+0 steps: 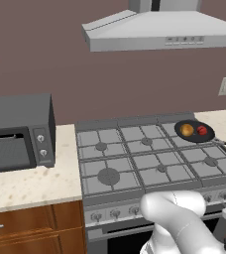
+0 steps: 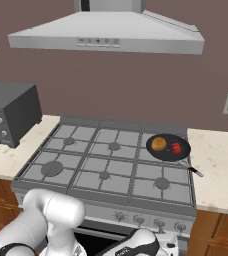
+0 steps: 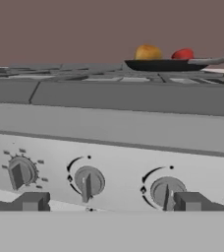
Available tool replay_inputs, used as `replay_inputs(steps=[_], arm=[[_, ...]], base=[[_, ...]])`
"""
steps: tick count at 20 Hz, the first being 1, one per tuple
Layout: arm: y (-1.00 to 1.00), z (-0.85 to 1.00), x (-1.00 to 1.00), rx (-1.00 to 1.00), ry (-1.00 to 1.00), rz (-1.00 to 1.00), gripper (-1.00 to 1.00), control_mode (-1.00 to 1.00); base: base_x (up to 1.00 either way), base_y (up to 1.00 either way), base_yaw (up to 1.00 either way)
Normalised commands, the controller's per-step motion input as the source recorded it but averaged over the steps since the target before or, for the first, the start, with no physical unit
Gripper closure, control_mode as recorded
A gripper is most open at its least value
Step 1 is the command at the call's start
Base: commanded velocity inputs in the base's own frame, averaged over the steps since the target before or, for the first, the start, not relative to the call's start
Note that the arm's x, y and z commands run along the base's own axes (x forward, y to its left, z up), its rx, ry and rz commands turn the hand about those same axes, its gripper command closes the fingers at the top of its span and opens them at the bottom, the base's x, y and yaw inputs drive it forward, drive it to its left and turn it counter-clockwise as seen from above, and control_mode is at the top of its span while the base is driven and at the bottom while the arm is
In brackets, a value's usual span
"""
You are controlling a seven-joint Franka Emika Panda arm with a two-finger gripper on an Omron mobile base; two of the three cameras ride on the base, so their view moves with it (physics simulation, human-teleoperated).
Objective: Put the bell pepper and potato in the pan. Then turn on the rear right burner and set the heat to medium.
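Observation:
The black pan (image 1: 195,138) (image 2: 168,153) sits on the stove's rear right grate, its handle pointing to the front right. Inside it lie the golden-brown potato (image 1: 186,130) (image 2: 158,144) on the left and the red bell pepper (image 1: 202,130) (image 2: 176,148) on the right. The hand view shows the pan (image 3: 158,64) edge-on, with the potato (image 3: 148,52) and the pepper (image 3: 182,53) above its rim. My gripper (image 3: 111,202) is open, low in front of the stove's control panel. Between its fingertips (image 3: 33,201) show two knobs (image 3: 88,182) (image 3: 165,192).
A third knob (image 3: 20,172) sits further left on the panel. The knob row (image 2: 138,220) runs along the stove front. A dark microwave (image 1: 18,131) (image 2: 11,112) stands on the left counter. A range hood (image 1: 159,30) hangs above. Light counter (image 2: 218,165) lies right of the stove.

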Motion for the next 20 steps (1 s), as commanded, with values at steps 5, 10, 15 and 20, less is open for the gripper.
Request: replay_inputs(steps=[5, 10, 15, 20], arm=[[-0.08, 0.00, 0.10, 0.06, -0.01, -0.03, -1.00, -1.00], [-0.15, 0.00, 0.09, 0.03, -0.02, -0.05, -1.00, -1.00], [-0.10, 0.00, 0.08, 0.00, 0.00, -0.04, -1.00, -1.00], [-0.02, 0.00, 0.14, 0.00, 0.00, -0.02, -1.00, -1.00]], base=[[0.00, 0.00, 0.00], [0.00, 0.00, 0.00], [0.00, 0.00, 0.00], [0.00, 0.00, 0.00]])
